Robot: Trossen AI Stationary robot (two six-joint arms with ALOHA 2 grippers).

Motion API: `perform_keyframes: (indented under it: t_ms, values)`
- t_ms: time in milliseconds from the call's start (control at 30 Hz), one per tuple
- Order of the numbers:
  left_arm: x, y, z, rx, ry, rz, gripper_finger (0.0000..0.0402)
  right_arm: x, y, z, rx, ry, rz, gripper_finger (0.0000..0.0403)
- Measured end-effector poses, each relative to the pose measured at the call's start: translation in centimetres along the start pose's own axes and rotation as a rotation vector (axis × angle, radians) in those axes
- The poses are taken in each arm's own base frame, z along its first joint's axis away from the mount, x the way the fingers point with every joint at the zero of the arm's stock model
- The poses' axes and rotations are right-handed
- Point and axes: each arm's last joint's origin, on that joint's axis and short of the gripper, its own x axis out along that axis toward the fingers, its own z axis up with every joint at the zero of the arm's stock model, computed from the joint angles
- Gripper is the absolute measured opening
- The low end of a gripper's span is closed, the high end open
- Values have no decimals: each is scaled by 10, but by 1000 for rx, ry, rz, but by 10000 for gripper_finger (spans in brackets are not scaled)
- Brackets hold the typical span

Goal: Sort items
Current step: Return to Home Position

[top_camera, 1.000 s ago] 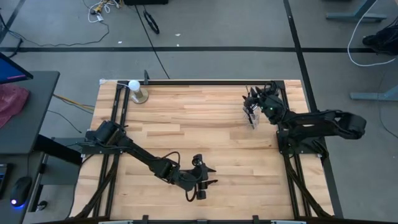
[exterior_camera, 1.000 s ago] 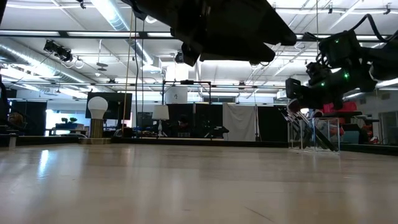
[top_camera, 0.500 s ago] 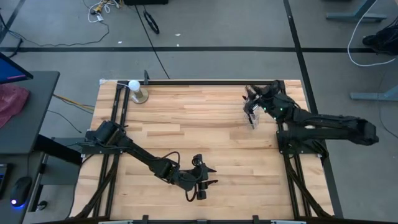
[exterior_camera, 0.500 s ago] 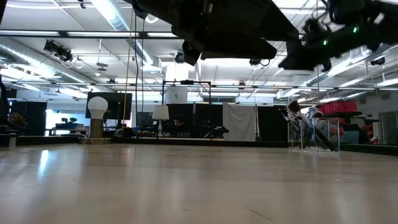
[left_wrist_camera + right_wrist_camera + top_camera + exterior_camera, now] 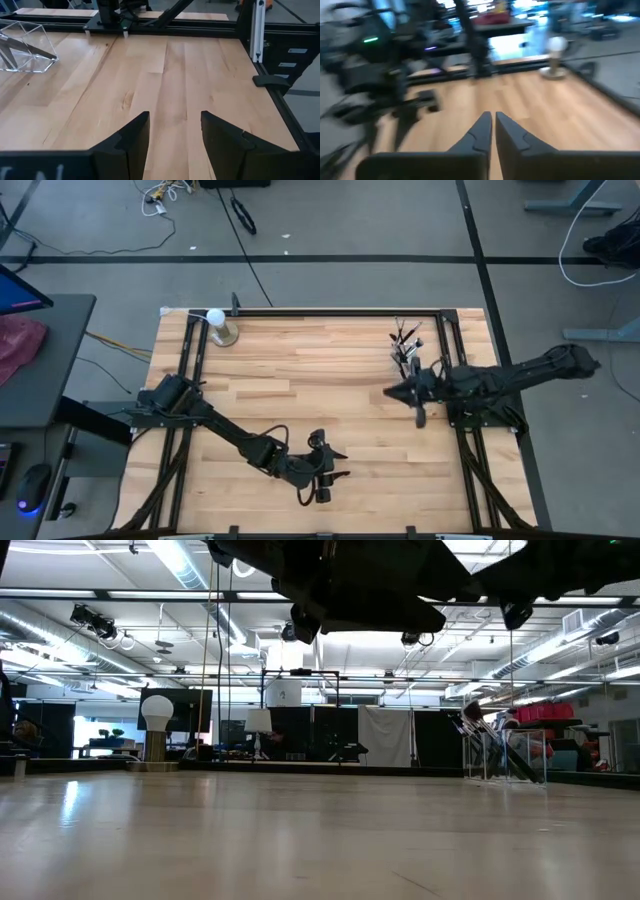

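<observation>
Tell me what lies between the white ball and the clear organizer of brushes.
Nothing: the high view shows bare table from white ball to organizer; the right gripper hovers nearby, off that line.

Bench (image 5: 320,380): pale butcher-block wood, smooth, low sheen. Organizer (image 5: 22,47): clear glossy plastic. Left end effector (image 5: 175,127): matt black plastic fingers (image 5: 127,142); frame rail (image 5: 200,26), matt black metal.

A pale butcher-block wooden table (image 5: 320,380) stands on a grey floor (image 5: 330,225) crossed by black tape lines (image 5: 300,258), with loose white cables (image 5: 160,198) lying on it. On the left arm's side, a dark grey desk (image 5: 45,370) carries a crumpled pink cloth (image 5: 18,345). In the low view, long fluorescent ceiling strips (image 5: 185,565) and silver ducts (image 5: 40,625) hang over a dim hall.
</observation>
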Motion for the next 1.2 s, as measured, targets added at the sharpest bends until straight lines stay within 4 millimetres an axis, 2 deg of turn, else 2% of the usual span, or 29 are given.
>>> perform_keyframes:
  t_ms: [167, 367, 467, 633, 833, 967, 1200]
  values:
    - [0, 1, 0, -27, -9, 30, 179, -23, 0, -1, -8, 45, 176, 5]
    - [0, 6, 3, -21, 0, 58, 166, -51, -3, -3, 32, 69, 349, 8]
    - [0, 15, 6, -1, 36, 60, 147, -56, -5, -11, 27, 52, 368, 7]
    - [-10, 26, 26, 22, 32, 58, 105, -55, -8, -33, 25, 23, 372, 2]
    - [-40, 49, 49, 8, 14, 58, 57, -52, -10, -46, -17, -157, 380, 1]
    - [-66, 71, 48, -27, 5, 49, 30, -46, -17, -56, -7, -263, 329, 1]
    - [-117, 109, 43, -90, -55, 63, 4, -40, -34, -67, 6, -213, 200, 0]
